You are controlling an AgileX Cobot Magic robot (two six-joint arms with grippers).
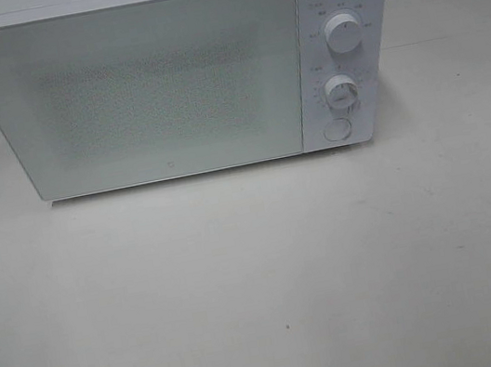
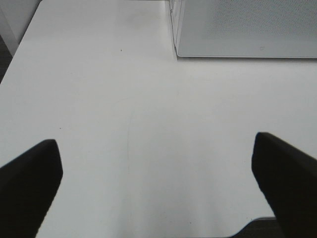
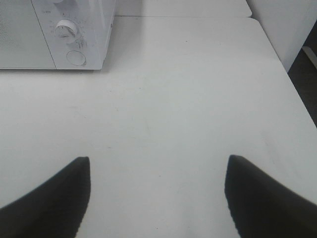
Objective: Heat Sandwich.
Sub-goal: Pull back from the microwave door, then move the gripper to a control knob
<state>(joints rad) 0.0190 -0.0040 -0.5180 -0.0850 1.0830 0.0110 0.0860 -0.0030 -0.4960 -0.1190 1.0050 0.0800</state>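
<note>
No sandwich shows in any view. A white microwave (image 1: 162,80) stands at the back of the white table (image 1: 262,284) with its frosted door shut. The exterior high view shows neither arm. In the left wrist view my left gripper (image 2: 156,168) hangs over bare table, open wide, with the microwave's lower left corner (image 2: 237,29) ahead of it. In the right wrist view my right gripper (image 3: 157,171) is open too, nothing between its fingers, and the microwave's knob panel (image 3: 69,34) lies ahead of it.
The microwave's right panel carries two round knobs (image 1: 343,33) (image 1: 340,89) and a round button (image 1: 336,129). The table's edge (image 2: 252,223) runs close under the left gripper. A white wall or cabinet (image 3: 277,25) stands past the table's right side.
</note>
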